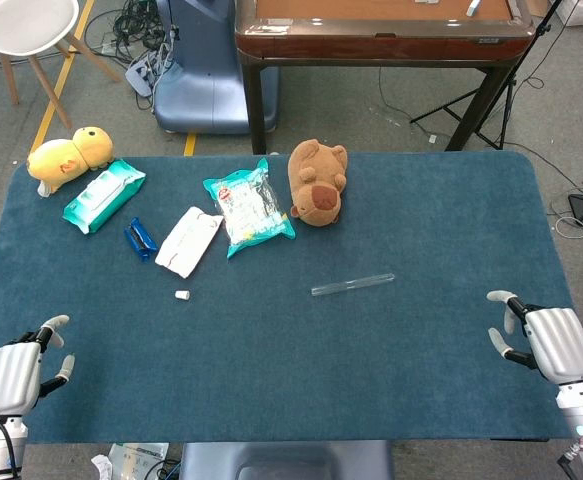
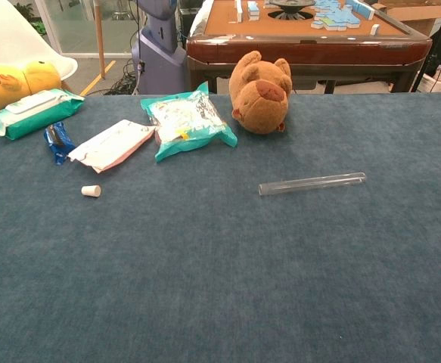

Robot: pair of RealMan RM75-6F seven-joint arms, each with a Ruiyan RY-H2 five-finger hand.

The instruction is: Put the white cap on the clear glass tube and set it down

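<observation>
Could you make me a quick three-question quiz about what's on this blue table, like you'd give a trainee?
1. True or false: the white cap already sits on the clear glass tube.
2. Which thing lies nearest the white cap? A) brown plush bear B) white and pink packet C) yellow plush duck
3. Fill in: the left hand and right hand each hold ____.

Key:
1. False; the cap lies apart on the table mat, well left of the tube.
2. B
3. Nothing; both hands rest open at the near corners.
</observation>
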